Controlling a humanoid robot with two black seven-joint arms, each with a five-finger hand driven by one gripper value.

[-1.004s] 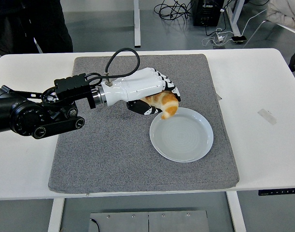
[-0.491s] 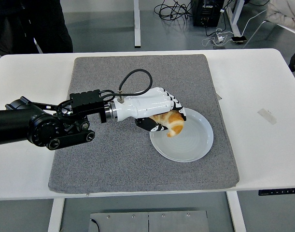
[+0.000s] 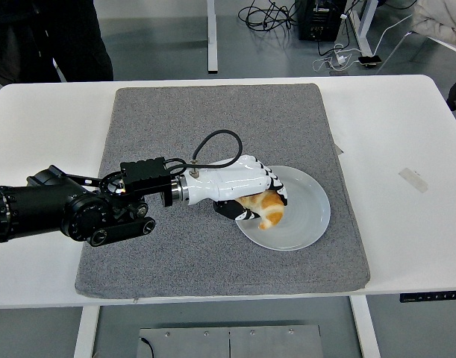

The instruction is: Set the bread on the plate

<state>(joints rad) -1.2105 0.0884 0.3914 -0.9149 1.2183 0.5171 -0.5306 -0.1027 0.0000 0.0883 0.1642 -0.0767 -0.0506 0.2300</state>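
Over the left half of the white surface (image 3: 407, 127), my left arm (image 3: 56, 212) reaches in from the left edge, lying low and nearly level across a grey mat (image 3: 175, 127). Its black forearm ends in a white left hand (image 3: 235, 185), held palm down with the knuckles up and the wrist pointing toward the right. A black cable (image 3: 213, 142) loops up from the wrist and curves back down to a black block on the forearm.

My fingers (image 3: 276, 181) are curled downward and closed around the bread (image 3: 263, 208), a golden-orange piece with a paler patch, which shows beneath and just past the fingertips. I cannot tell whether the bread's underside touches anything.

Hand and bread sit over the left part of the white plate (image 3: 306, 216), a round dish resting on the mat toward its right side. The fingers overlap the plate's near-left rim.

My right arm is out of sight. At the top left, a person in dark clothing (image 3: 56, 37) stands behind the surface
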